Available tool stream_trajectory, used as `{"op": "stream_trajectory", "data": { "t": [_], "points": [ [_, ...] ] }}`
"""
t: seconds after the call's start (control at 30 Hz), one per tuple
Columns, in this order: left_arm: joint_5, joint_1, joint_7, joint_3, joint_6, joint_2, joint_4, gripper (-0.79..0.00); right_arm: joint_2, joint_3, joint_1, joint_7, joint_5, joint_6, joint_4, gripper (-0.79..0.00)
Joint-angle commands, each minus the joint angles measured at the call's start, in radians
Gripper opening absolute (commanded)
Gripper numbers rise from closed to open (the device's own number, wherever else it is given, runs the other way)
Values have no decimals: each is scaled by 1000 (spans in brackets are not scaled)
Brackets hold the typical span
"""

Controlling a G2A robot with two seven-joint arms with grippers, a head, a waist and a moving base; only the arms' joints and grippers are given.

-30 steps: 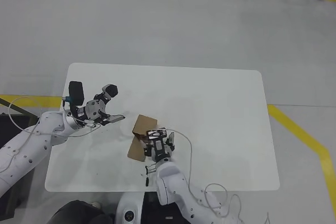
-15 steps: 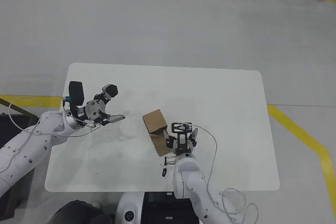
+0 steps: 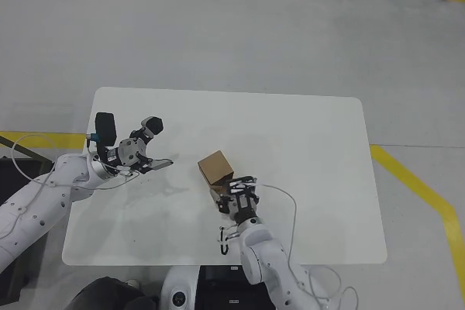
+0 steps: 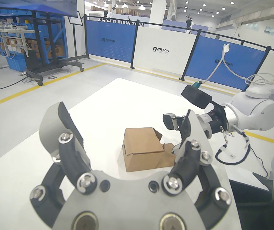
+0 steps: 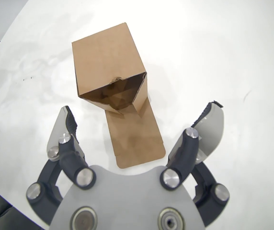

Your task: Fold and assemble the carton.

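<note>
carton: brown carton [image 3: 215, 165] [image 4: 143, 152] [image 5: 105, 68] lies on its side near the centre of the white table [image 3: 310, 124]
open end: 1 end open, facing 5 o'clock in the top view; the right wrist view looks straight into it, and the inner panels look partly folded in
flap: 1 long flap [image 5: 137, 140] lies flat on the table, running out of the open end toward 5 o'clock
right gripper: right gripper [image 3: 239, 190] [image 5: 140, 108] [image 4: 171, 122] at 5 o'clock of the carton body, over the outer end of the flap
right pincer: spread wide, 1 finger on each side of the flap, clamped on nothing; can't tell whether it touches the flap
left gripper: left gripper [image 3: 160, 144] [image 4: 124, 112] at 9 o'clock of the carton, well apart from it, pointing at the carton's side
left pincer: wide apart, nothing between the fingers
left wrist view: carton framed between the 2 fingers, right gripper just beyond it at 2 o'clock
</note>
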Motion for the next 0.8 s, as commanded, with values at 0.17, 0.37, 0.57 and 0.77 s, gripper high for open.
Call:
{"op": "stream_trajectory", "data": {
  "t": [0.17, 0.37, 0.57, 0.77],
  "points": [
    [0, 0, 0, 0, 0, 0, 0, 0, -1, 24, 2, -25, 35, -37, 27, -437],
    [0, 0, 0, 0, 0, 0, 0, 0, -5, 36, 9, -46, 67, -61, 50, -622],
    [0, 0, 0, 0, 0, 0, 0, 0, -10, 39, 18, -84, 88, -82, 57, -570],
    [0, 0, 0, 0, 0, 0, 0, 0, -11, 55, 14, -102, 98, -78, 52, -502]
  ]
}}
